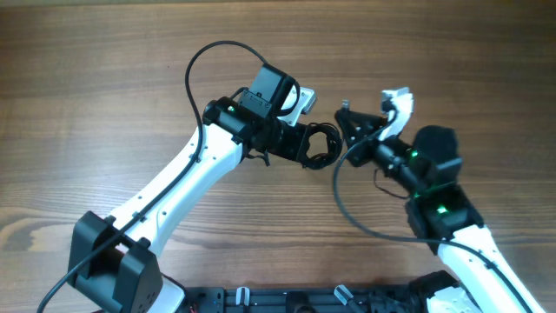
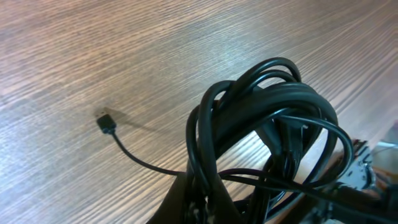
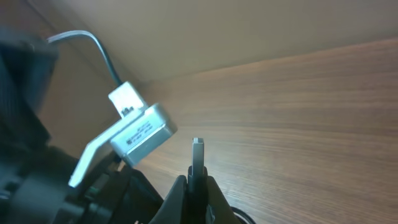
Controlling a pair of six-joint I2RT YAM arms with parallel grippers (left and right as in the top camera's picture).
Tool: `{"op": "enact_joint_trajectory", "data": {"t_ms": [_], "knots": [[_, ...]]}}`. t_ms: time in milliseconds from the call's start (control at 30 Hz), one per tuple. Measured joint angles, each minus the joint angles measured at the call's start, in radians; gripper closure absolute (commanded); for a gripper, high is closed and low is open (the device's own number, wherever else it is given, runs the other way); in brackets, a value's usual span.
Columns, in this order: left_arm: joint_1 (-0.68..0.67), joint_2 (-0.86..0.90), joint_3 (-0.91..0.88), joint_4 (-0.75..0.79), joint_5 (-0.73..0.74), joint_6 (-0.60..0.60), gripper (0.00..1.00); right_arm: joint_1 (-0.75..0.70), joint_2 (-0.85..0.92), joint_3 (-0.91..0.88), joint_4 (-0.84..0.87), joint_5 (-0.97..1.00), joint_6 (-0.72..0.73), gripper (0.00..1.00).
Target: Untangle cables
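Perhaps two cables (image 2: 267,118), two end effectors (image 2: 200,200) (image 3: 198,182)

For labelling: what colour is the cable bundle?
Cable bundle is black; it shows best in the left wrist view.

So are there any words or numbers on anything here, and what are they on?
Small dark print on the side of the silver metal box: too blurred to read.
Bundle of black cables and brown wooden table: no writing visible.
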Motion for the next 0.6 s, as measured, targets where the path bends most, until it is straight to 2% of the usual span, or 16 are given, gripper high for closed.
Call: {"op": "enact_joint_trajectory", "data": {"t_ms": [200, 367, 600], "knots": [[-0.009, 0.000, 0.000, 0.045, 0.061, -0.074, 0.96, 0.171, 0.021, 0.000, 0.008, 0.313, -0.055, 0.95], [-0.012, 0.000, 0.000, 0.071, 0.074, -0.165, 0.96, 0.232, 0.063, 0.000, 0.036, 0.406, -0.058, 0.94], [-0.011, 0.000, 0.000, 0.065, 0.043, -0.187, 0.96, 0.232, 0.063, 0.005, 0.125, 0.475, -0.001, 0.79]]}}
